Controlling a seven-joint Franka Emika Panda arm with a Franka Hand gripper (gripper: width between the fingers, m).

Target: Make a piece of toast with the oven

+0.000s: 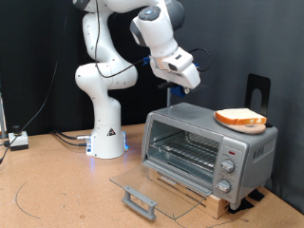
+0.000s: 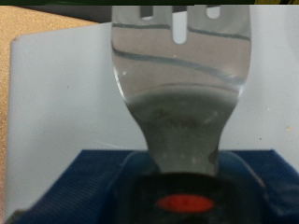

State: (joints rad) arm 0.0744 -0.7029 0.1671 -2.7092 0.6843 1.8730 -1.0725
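The oven (image 1: 249,150) stands on the table at the exterior view's right, with its glass door (image 1: 157,182) dropped flat and its wire rack (image 1: 187,145) bare. On the oven's roof the piece of toast (image 1: 240,118) lies on a round plate (image 1: 255,127). My gripper (image 1: 181,84) hangs above the oven's left end, a short way left of the toast. It is shut on a metal spatula. In the wrist view the slotted spatula blade (image 2: 182,75) reaches out from a black handle (image 2: 179,191) over a pale grey surface.
The robot's white base (image 1: 106,135) stands beside the oven at the exterior view's left. Cables and a small box (image 1: 18,141) lie at the far left. A black stand (image 1: 258,90) rises behind the oven. The oven rests on a wooden board (image 1: 203,196).
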